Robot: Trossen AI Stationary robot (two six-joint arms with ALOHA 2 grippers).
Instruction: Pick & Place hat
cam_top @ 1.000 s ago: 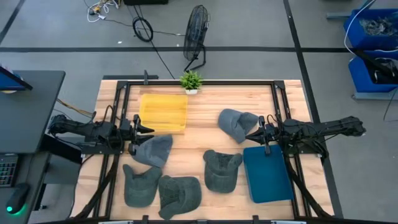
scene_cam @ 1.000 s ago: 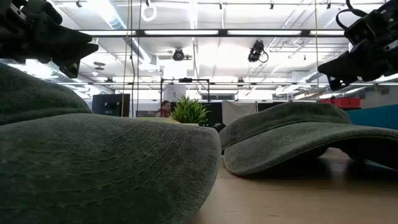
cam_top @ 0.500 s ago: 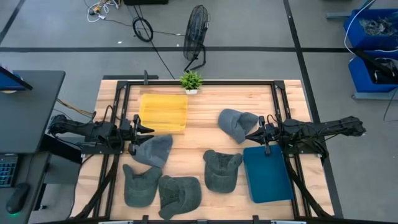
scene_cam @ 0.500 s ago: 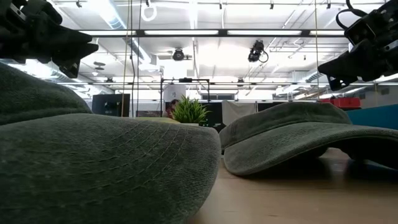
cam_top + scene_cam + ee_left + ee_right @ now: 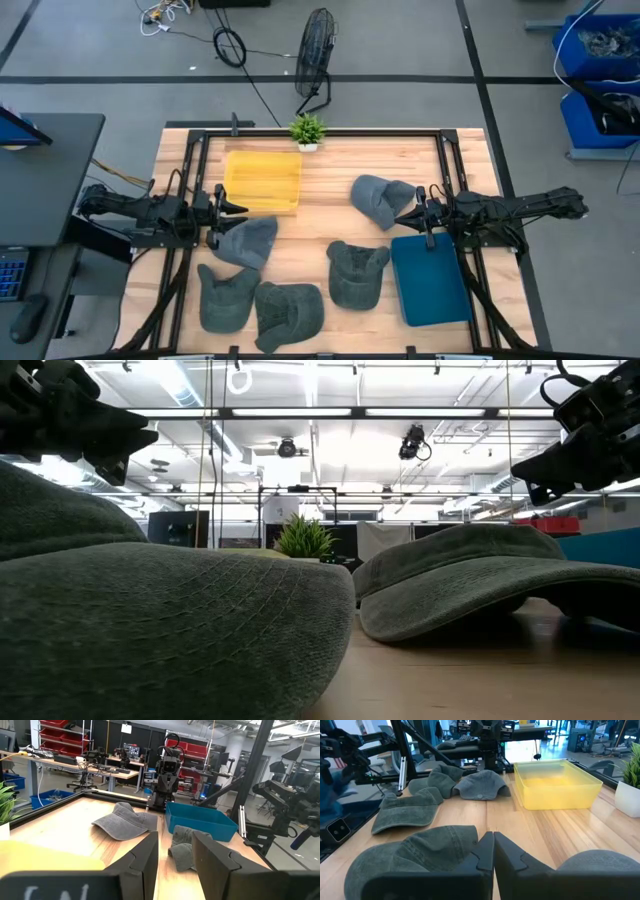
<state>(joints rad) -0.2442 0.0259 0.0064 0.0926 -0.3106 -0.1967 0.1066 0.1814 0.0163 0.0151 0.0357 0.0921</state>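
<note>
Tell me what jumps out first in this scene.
Five grey caps lie scattered over the wooden table, most along its near edge. A yellow bin sits at the back left and a blue bin at the front right. The left gripper and right gripper hover at opposite sides, holding nothing.

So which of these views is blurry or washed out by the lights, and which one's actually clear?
Low view: the nearest hat fills the foreground, its stitching clear, and the ceiling light strips behind are blown out white. Left wrist view: the near yellow bin blurs at the frame's bottom. High view: evenly lit and sharp, with all five hats, the yellow bin and the blue bin showing clearly.
</note>
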